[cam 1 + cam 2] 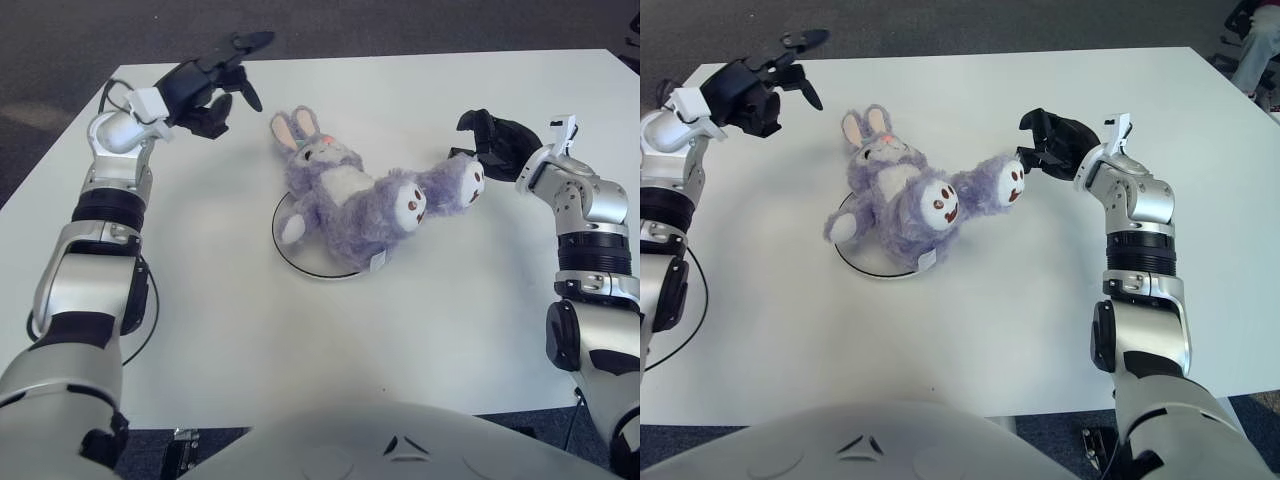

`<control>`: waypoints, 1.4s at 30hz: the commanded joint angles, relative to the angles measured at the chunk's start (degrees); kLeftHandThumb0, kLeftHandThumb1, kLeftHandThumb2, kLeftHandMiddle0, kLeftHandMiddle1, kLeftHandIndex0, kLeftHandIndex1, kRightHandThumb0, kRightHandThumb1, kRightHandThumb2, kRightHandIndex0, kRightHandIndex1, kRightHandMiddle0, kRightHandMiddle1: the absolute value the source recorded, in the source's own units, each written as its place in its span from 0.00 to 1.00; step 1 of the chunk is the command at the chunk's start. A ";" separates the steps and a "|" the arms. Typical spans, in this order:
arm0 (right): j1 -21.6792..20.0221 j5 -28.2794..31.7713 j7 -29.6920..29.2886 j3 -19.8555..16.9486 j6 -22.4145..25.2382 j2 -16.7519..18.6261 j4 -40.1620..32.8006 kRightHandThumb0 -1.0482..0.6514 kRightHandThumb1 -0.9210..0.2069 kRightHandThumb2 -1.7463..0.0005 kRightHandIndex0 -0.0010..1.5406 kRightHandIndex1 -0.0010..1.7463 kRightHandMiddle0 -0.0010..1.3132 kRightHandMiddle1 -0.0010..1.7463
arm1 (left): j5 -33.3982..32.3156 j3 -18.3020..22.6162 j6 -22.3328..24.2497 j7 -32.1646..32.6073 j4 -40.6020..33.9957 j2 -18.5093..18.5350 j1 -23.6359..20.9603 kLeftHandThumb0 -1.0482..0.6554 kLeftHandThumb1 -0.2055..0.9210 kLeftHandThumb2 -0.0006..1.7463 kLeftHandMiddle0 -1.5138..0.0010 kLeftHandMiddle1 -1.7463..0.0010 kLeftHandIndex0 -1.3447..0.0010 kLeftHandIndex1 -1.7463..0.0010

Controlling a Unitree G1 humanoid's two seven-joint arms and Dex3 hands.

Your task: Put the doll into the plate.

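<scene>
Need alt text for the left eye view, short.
A purple bunny doll lies across a plate on a white table, one leg reaching off toward the right hand. The left hand is raised far left, open, holding nothing.

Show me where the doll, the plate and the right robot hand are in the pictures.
doll [345, 195]: left eye view, on its white belly.
plate [312, 266]: left eye view, on the front rim showing below the doll.
right robot hand [497, 140]: left eye view, on the dark hand, beside the doll's foot.
</scene>
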 commanded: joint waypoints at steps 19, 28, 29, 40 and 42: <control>10.71 -6.52 -23.54 -5.04 -26.93 14.84 3.04 0.36 0.44 0.33 0.79 1.00 0.40 1.00 | 10.77 8.10 -1.03 38.41 1.14 -20.08 17.66 0.11 1.00 0.58 0.48 0.11 1.00 0.21; 11.20 -8.79 -30.13 -6.64 -40.48 17.49 12.27 0.35 0.49 0.29 0.78 1.00 0.43 1.00 | 8.43 10.72 3.84 42.86 3.09 -25.14 17.88 0.39 1.00 0.32 0.40 0.01 0.86 0.01; 11.35 -9.01 -30.53 -6.83 -42.31 17.67 13.53 0.35 0.50 0.28 0.78 1.00 0.44 1.00 | 8.21 10.92 4.09 42.35 3.90 -25.22 17.77 0.39 0.98 0.33 0.38 0.00 0.85 0.00; 12.20 -14.22 -33.90 -5.50 -56.96 16.86 24.53 0.34 0.53 0.25 0.81 1.00 0.46 1.00 | 7.55 10.78 7.31 39.71 2.39 -26.42 18.74 0.38 0.75 0.52 0.25 0.00 0.72 0.00; 12.08 -15.18 -34.53 -5.08 -58.87 16.88 26.37 0.34 0.53 0.25 0.81 1.00 0.46 1.00 | 7.71 10.59 7.87 39.40 1.99 -26.39 18.98 0.38 0.73 0.54 0.24 0.00 0.71 0.00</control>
